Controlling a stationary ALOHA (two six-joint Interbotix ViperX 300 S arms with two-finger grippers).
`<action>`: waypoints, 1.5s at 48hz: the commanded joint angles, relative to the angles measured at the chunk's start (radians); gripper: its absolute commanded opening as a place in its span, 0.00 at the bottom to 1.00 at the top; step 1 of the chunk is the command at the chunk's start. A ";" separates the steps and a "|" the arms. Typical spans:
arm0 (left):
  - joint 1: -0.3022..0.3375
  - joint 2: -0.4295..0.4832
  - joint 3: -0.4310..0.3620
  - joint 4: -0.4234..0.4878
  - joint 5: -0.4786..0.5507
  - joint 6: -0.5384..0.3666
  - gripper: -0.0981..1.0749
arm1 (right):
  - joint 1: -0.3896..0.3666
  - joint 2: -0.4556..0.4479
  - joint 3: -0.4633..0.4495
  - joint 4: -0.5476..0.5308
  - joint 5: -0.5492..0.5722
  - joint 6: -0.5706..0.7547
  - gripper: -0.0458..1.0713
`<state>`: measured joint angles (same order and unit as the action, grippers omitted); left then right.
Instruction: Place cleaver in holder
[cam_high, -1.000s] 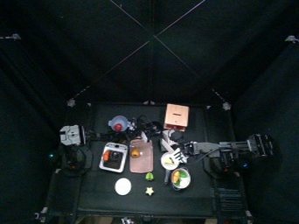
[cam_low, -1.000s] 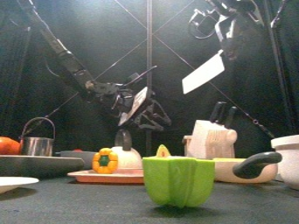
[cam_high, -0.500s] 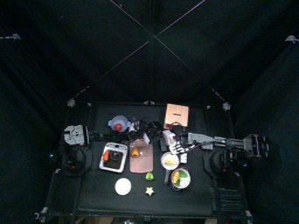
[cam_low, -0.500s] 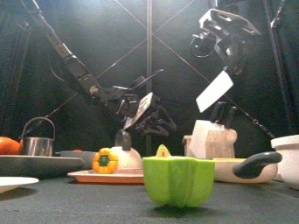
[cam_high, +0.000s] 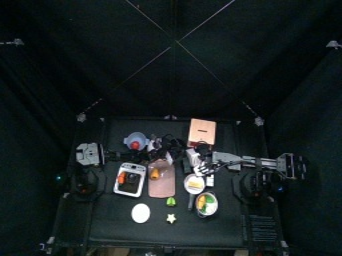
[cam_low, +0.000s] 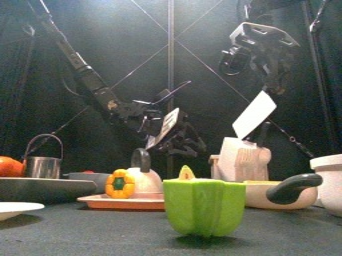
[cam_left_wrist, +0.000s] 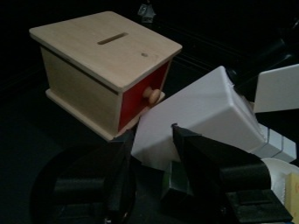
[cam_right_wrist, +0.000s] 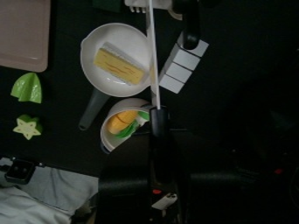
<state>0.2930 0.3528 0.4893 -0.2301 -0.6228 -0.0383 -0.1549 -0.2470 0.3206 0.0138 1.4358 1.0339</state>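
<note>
The cleaver (cam_low: 254, 115) hangs in the air with its white blade tilted and its tip down, just above the holder, a white slanted block (cam_low: 241, 158) that has black handles in it. My right gripper (cam_low: 271, 72) is shut on the cleaver's black handle; in the right wrist view the blade (cam_right_wrist: 153, 61) shows edge-on. A pale tan box with a slot in its top (cam_left_wrist: 105, 66) stands at the table's back. My left gripper (cam_left_wrist: 158, 171) hangs open and holds nothing, close to the white block (cam_left_wrist: 198, 118) and the tan box.
A cut green star fruit stands at the front. Behind it lie a pinkish-brown board (cam_low: 127, 201) with a small orange pepper (cam_low: 120, 183), a white pan (cam_low: 274, 190), a metal cup (cam_low: 44, 160) and a white pot (cam_low: 329, 180). A pot of vegetables (cam_right_wrist: 126, 122) sits in front of the right gripper.
The right arm has come down and moved in, carrying the cleaver lower and closer to the white block, its blade now steeper. The left arm has barely moved.
</note>
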 joint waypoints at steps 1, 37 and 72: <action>0.003 0.000 -0.031 0.002 -0.003 -0.003 0.76 | 0.000 -0.006 -0.012 0.026 -0.028 -0.025 0.39; -0.029 0.046 -0.083 0.048 0.003 -0.003 0.76 | -0.011 0.000 -0.018 0.026 -0.035 -0.035 0.39; -0.025 0.072 -0.109 0.048 0.002 -0.003 0.76 | -0.012 -0.023 -0.003 0.021 -0.021 -0.034 0.39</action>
<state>0.2654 0.4418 0.4065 -0.1856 -0.6167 -0.0430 -0.1626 -0.2408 0.3252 0.0337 1.4128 0.9986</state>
